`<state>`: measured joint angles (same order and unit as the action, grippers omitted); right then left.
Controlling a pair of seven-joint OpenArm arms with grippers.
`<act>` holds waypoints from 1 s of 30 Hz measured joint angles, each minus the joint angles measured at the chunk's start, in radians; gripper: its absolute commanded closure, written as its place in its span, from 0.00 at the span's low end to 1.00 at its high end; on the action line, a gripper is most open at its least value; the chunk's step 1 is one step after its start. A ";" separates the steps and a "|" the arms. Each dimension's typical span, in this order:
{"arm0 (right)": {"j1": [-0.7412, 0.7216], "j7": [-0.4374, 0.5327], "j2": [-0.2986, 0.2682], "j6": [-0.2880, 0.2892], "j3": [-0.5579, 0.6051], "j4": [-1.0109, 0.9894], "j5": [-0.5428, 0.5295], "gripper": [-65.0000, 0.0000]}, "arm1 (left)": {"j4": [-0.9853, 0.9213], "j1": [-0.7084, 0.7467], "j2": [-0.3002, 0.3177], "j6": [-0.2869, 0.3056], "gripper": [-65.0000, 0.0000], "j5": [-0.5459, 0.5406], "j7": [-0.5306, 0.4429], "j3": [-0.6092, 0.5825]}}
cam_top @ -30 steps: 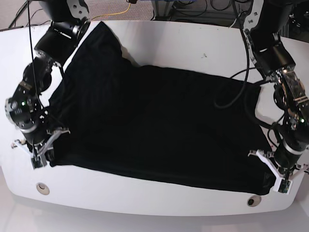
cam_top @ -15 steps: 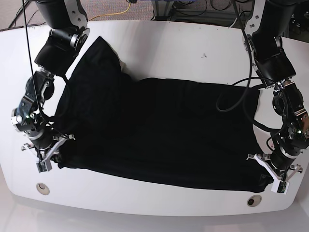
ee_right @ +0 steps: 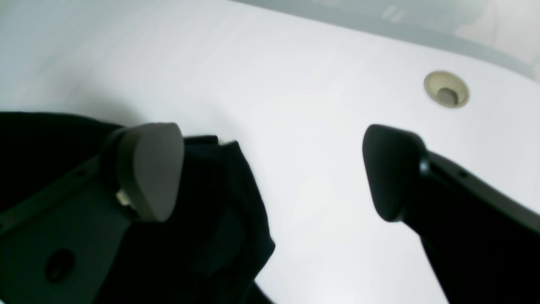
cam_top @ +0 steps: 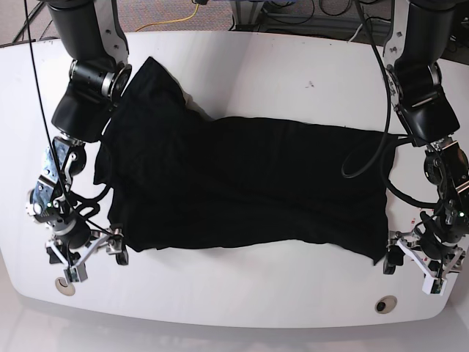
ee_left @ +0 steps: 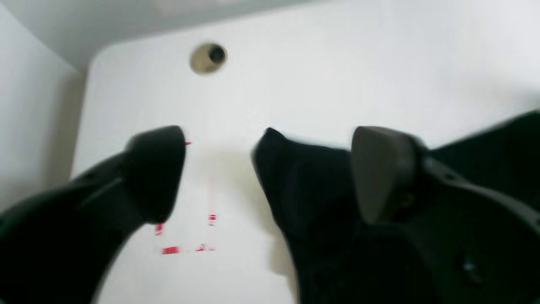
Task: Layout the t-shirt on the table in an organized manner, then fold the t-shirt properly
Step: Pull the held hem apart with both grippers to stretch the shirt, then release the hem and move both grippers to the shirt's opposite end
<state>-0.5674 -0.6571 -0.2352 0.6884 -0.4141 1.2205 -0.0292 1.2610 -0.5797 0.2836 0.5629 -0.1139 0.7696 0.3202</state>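
The black t-shirt lies spread across the white table, its near hem wavy and one part bunched toward the far left. My left gripper stands open at the shirt's near right corner. In the left wrist view that cloth corner pokes up loose between the spread fingers of the left gripper. My right gripper is open at the near left corner. In the right wrist view the right gripper has the hem corner beside its left finger, unpinched.
A round hole sits in the table near the front left edge and another hole near the front right. Red outline marks show on the tabletop beside the left gripper. Cables and floor lie beyond the far edge.
Both grippers went from shut on the shirt's near corners to open, letting the cloth go. The near hem now lies farther from the front edge.
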 measured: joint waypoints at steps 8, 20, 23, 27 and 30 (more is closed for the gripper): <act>0.062 -0.051 -0.043 0.011 0.067 0.107 -0.024 0.00 | 0.027 0.002 0.046 0.006 0.00 0.027 0.008 0.000; 0.398 -0.216 -0.020 0.007 0.064 0.470 -0.016 0.00 | 0.232 0.222 0.083 0.009 0.00 0.021 0.004 0.005; 0.465 -0.217 0.034 0.011 0.017 0.536 -0.028 0.00 | 0.257 0.318 0.075 0.014 0.00 0.024 0.015 0.002; 0.518 -0.220 0.085 0.010 -0.044 0.570 -0.016 0.00 | 0.267 0.393 0.056 0.011 0.00 0.026 0.015 0.002; 0.538 -0.230 0.099 0.003 -0.074 0.567 -0.005 0.00 | 0.270 0.428 0.032 0.006 0.00 0.025 0.011 0.005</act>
<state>-0.0296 -0.8871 -0.1364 0.6918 -0.4885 1.7878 -0.0338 1.5307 -0.1513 0.3153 0.5690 -0.0887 0.7803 0.3248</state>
